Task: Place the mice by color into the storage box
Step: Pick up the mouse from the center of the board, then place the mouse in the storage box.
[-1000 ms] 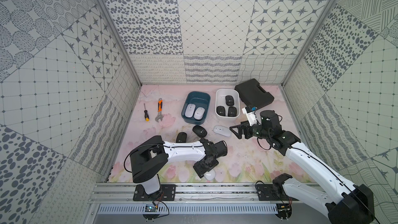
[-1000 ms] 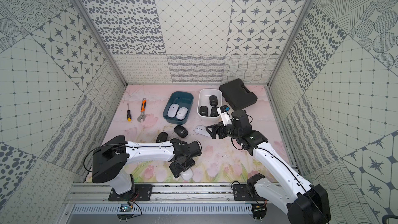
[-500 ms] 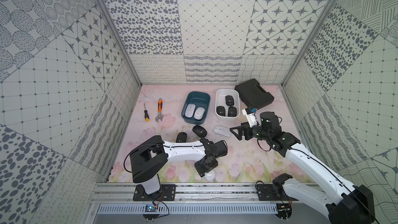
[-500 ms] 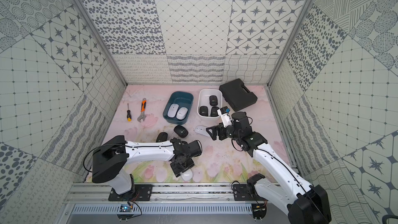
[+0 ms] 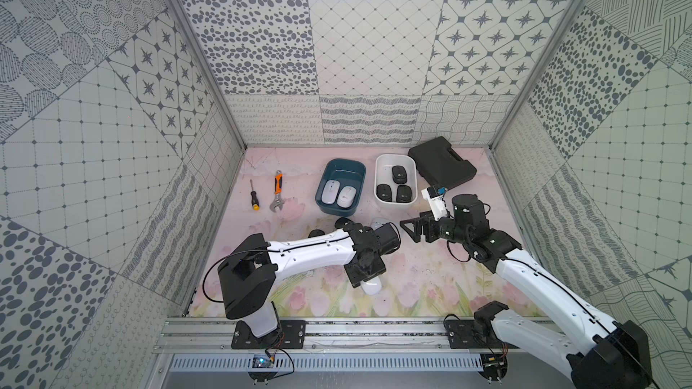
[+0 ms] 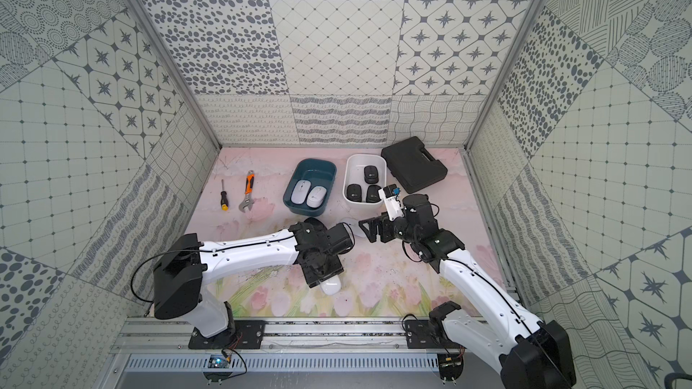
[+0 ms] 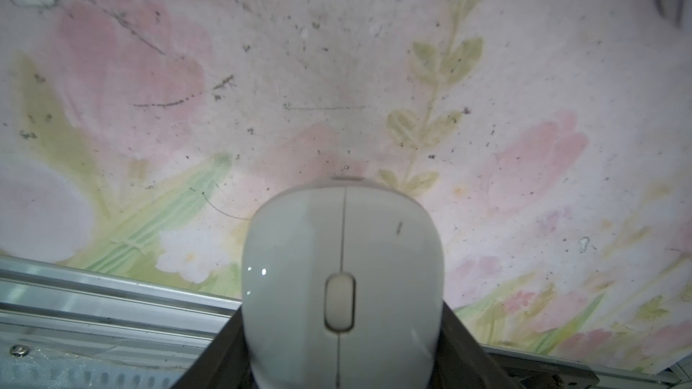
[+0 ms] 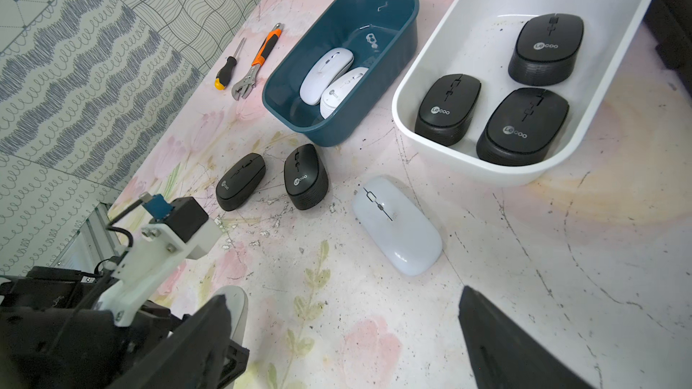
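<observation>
My left gripper (image 5: pixel 366 278) is shut on a glossy white mouse (image 7: pixel 340 286) low over the mat near the front rail; its dark fingers (image 7: pixel 458 342) press both sides of the mouse. My right gripper (image 8: pixel 342 295) is open and empty, hovering over the mat short of a loose white mouse (image 8: pixel 397 224). Two black mice (image 8: pixel 239 181) (image 8: pixel 305 177) lie beside that one. The blue box (image 5: pixel 344 162) holds two white mice (image 5: pixel 339 197). The white box (image 5: pixel 395 156) holds three black mice (image 5: pixel 399 174).
A screwdriver (image 5: pixel 254 196) and an orange-handled wrench (image 5: pixel 277 196) lie at the back left. A black case (image 5: pixel 442 162) sits at the back right beside the white box. Patterned walls enclose three sides, and a metal rail (image 5: pixel 337 327) runs along the front.
My left jaws have narrowed onto the white mouse, and gripper and mouse now sit slightly farther from the front rail. My right gripper has stayed in place, still open.
</observation>
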